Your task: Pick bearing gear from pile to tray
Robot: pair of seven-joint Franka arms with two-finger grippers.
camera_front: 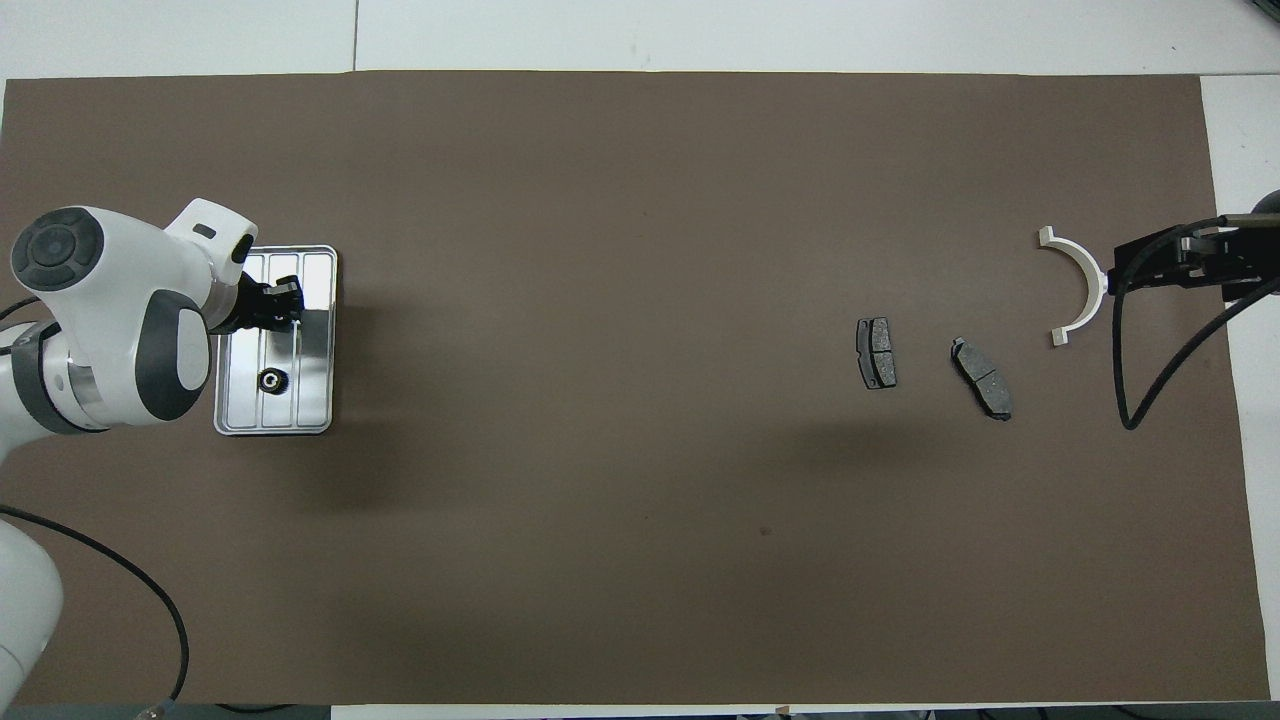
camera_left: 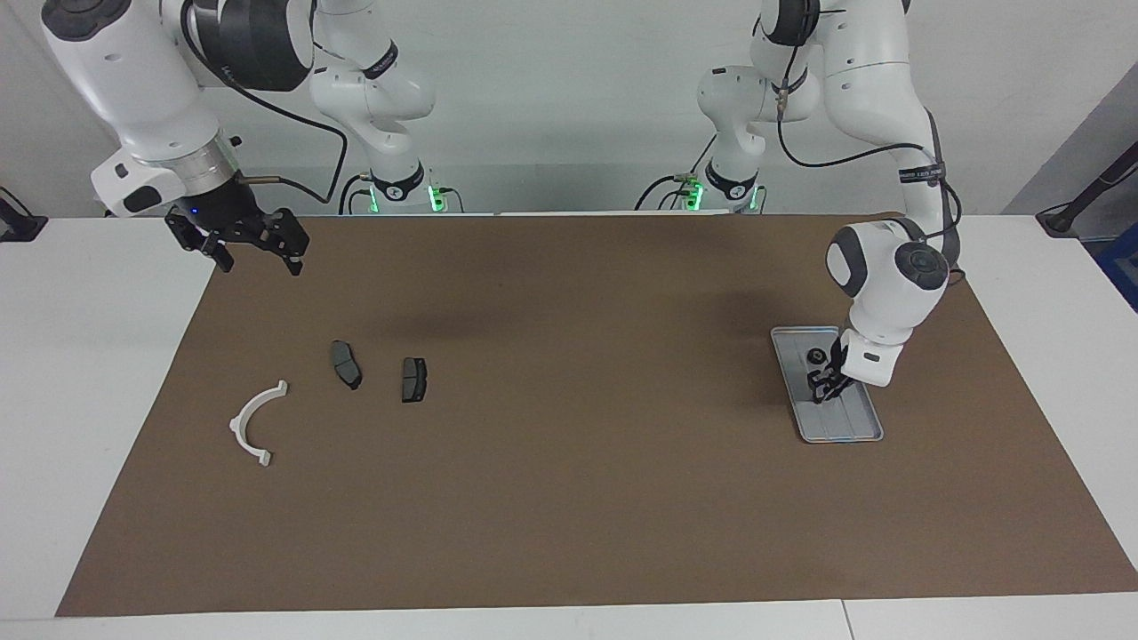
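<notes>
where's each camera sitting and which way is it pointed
Facing view: high across the table, looking at both robots; whole arms, left gripper, right gripper.
Overhead view: above the middle of the table, looking straight down; left arm's wrist, right gripper's tip.
Shared: tray with gear, white bracket.
</notes>
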